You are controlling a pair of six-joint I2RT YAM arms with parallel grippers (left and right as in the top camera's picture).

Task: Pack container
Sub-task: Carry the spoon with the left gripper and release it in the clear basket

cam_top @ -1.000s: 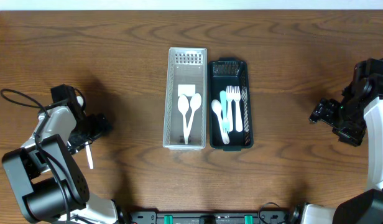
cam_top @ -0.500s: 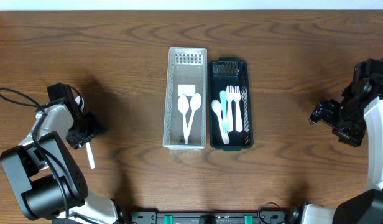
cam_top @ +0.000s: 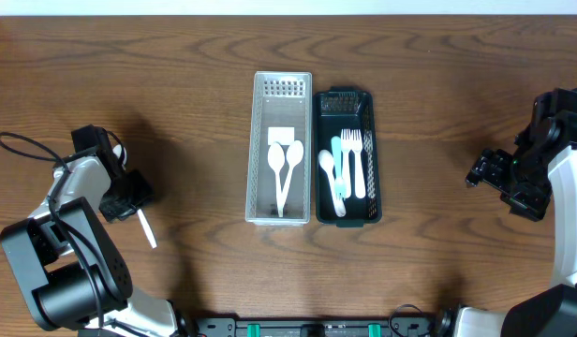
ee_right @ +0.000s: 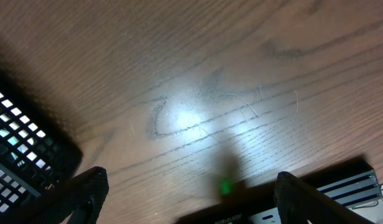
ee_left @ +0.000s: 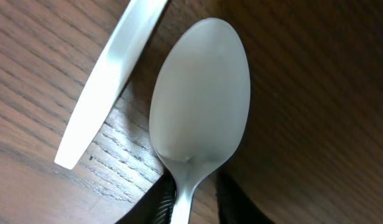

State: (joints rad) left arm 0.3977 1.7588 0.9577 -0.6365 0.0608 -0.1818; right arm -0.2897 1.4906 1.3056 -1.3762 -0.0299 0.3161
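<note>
In the left wrist view a white plastic spoon (ee_left: 201, 106) lies bowl-up on the wood. Its neck runs between the fingers of my left gripper (ee_left: 194, 202). The jaws stand narrow around it: the left finger touches the neck, and a small gap shows at the right finger. A flat white utensil handle (ee_left: 110, 81) lies beside the spoon. Overhead, my left gripper (cam_top: 129, 198) is at the far left with a white utensil (cam_top: 148, 229) sticking out below it. The clear container (cam_top: 254, 150) holds two white spoons. My right gripper (cam_top: 476, 171) hangs open over bare wood.
A dark basket (cam_top: 375, 159) beside the clear container holds several spoons and forks, white and teal. Its mesh corner (ee_right: 23, 155) shows in the right wrist view. A black bar runs along the table's front edge (ee_right: 341, 183).
My left gripper's jaws have narrowed around the spoon's neck. The white utensil below the left gripper has swung from pointing straight down to slanting down-right. The right arm has not moved.
</note>
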